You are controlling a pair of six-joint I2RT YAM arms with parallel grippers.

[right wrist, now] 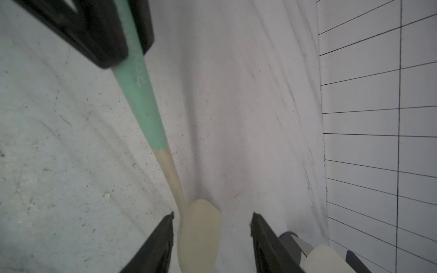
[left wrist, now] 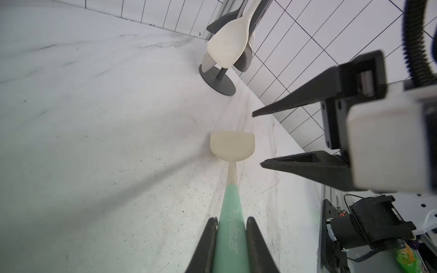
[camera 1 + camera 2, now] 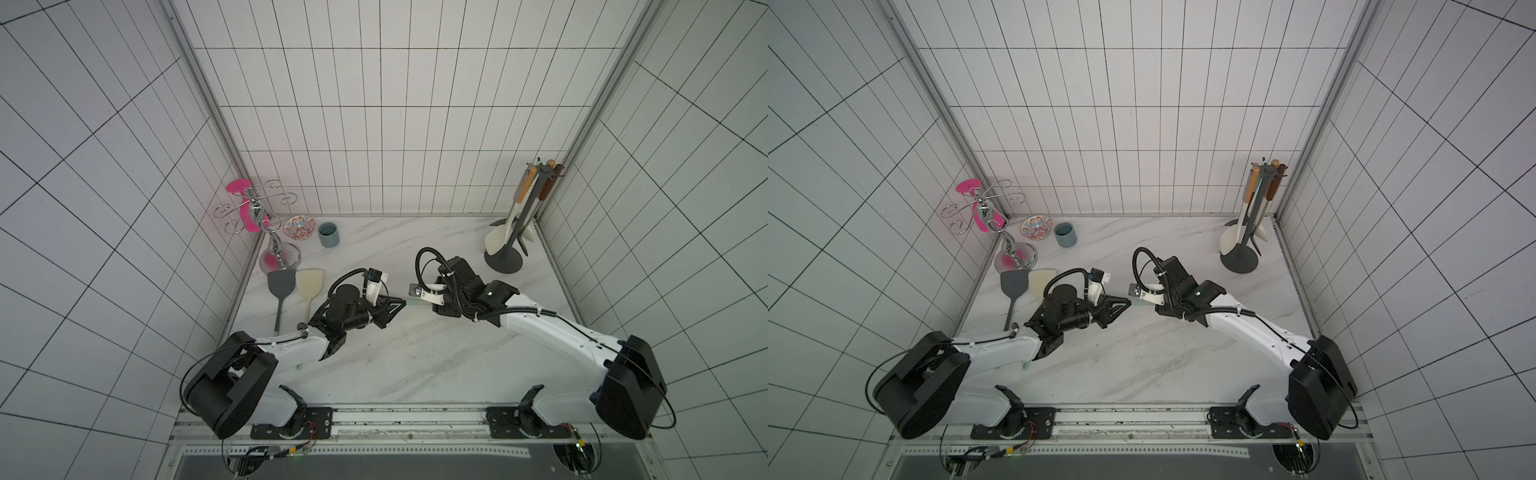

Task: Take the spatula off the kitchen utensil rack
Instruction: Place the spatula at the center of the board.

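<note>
Mint-green handle of the spatula is clamped in the left end effector, jaws tight on both sides of it. The right end effector has its jaws apart, one on each side of the cream blade with a gap on both sides, so it grips nothing. Looks like a handover, with the left arm taking the handle end and the right free to back away.

The spatula is off the kitchen utensil rack and sits low over the middle of the table, between the two arms. Can't tell if the blade touches the surface. The rack stands at the back right corner, with a cream spoon and wood-handled tools hanging on it.

Both arms reach in from the front edge with forearms low and wrists nearly meeting mid-table. The left points toward the right side and the right points back at it. A grey spatula and a cream turner lie flat near the left edge, likely the drop-off spot for this one.
</note>
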